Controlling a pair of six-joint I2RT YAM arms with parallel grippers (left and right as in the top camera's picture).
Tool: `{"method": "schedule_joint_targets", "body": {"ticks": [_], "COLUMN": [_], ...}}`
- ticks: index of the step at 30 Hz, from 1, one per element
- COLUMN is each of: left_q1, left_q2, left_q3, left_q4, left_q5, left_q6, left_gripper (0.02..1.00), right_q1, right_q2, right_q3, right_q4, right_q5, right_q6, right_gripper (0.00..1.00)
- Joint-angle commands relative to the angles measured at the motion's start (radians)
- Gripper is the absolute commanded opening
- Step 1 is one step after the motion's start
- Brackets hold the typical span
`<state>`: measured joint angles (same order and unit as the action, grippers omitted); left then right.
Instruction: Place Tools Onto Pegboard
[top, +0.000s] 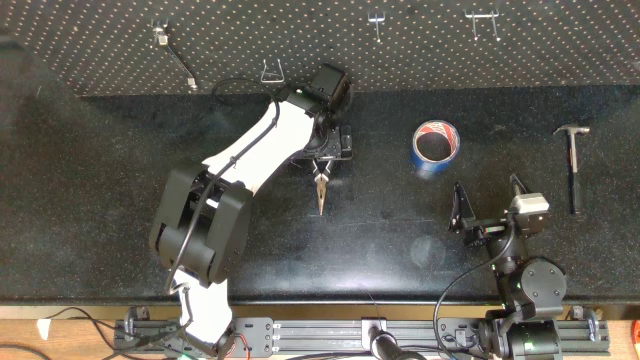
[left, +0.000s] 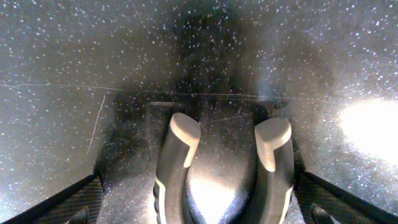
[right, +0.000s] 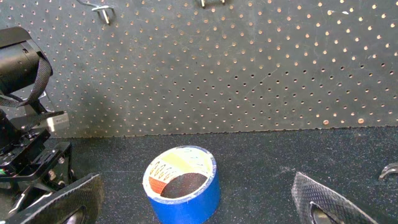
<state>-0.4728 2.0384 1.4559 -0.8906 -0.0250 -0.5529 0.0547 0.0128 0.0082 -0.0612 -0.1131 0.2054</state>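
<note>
A pair of pliers (top: 320, 193) lies on the black mat near the middle, its nose pointing toward the arms' bases. Its two grey handles (left: 177, 165) lie between my left gripper's (left: 199, 208) fingers, with a gap on each side; the gripper is open and low over the mat. In the top view my left gripper (top: 323, 158) sits over the handle end. My right gripper (top: 489, 205) stands open at the right front, empty, facing a blue tape roll (right: 182, 185). The tape roll (top: 436, 146) lies flat. A hammer (top: 573, 165) lies at far right.
The pegboard (top: 400, 50) runs along the back, with wire hooks (top: 272, 71) behind my left arm and further hooks (top: 483, 22) at upper right. A small hook with a dark cord (top: 175, 52) hangs at left. The pegboard (right: 249, 74) rises behind the tape.
</note>
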Motion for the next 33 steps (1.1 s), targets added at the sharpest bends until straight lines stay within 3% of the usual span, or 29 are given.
{"method": "schedule_joint_targets", "body": {"ticks": [1, 3, 14, 15, 16, 17, 20, 22, 24, 25, 26, 33], "left_q1": [-0.007, -0.014, -0.013, -0.013, -0.013, -0.013, 0.003, 0.096, 0.153, 0.158, 0.158, 0.176], "left_q2": [0.027, 0.031, 0.031, 0.031, 0.031, 0.031, -0.166, -0.439, -0.588, -0.661, -0.658, -0.412], "left_q3": [0.020, 0.020, 0.020, 0.020, 0.020, 0.020, 0.020, 0.019, 0.019, 0.019, 0.019, 0.019], "left_q4": [-0.004, -0.003, -0.003, -0.003, -0.003, -0.004, -0.098, -0.242, -0.248, -0.158, -0.056, 0.530], "left_q5": [0.004, 0.008, 0.007, 0.006, 0.005, 0.007, 0.011, 0.010, -0.087, -0.238, -0.264, -0.256], "left_q6": [0.012, 0.012, 0.012, 0.012, 0.013, 0.042, 0.190, 0.188, 0.188, 0.217, 0.265, 0.335], "left_gripper": [0.728, 0.560, 0.498, 0.419, 0.058, 0.027, 0.027, 0.027, 0.029, 0.029, 0.027, 0.027], "right_q1": [0.008, 0.008, 0.008, 0.008, 0.008, 0.008, 0.008, 0.008, 0.008, 0.008, 0.008, 0.008], "right_q2": [-0.009, -0.009, -0.009, -0.009, -0.009, -0.009, -0.009, -0.009, -0.009, -0.009, -0.009, -0.009], "right_q3": [-0.004, -0.004, -0.004, -0.004, -0.004, -0.004, -0.004, -0.004, -0.004, -0.004, -0.004, -0.004], "right_q4": [-0.003, -0.003, -0.003, -0.003, -0.003, -0.003, -0.003, -0.003, -0.003, -0.003, -0.003, -0.003], "right_q5": [0.001, 0.001, 0.001, 0.001, 0.001, 0.001, 0.001, 0.001, 0.001, 0.001, 0.001, 0.001], "right_q6": [0.011, 0.011, 0.011, 0.011, 0.011, 0.011, 0.011, 0.011, 0.011, 0.011, 0.011, 0.011], "right_gripper": [0.989, 0.989, 0.989, 0.989, 0.989, 0.989, 0.989, 0.989, 0.989, 0.989, 0.989, 0.989]}}
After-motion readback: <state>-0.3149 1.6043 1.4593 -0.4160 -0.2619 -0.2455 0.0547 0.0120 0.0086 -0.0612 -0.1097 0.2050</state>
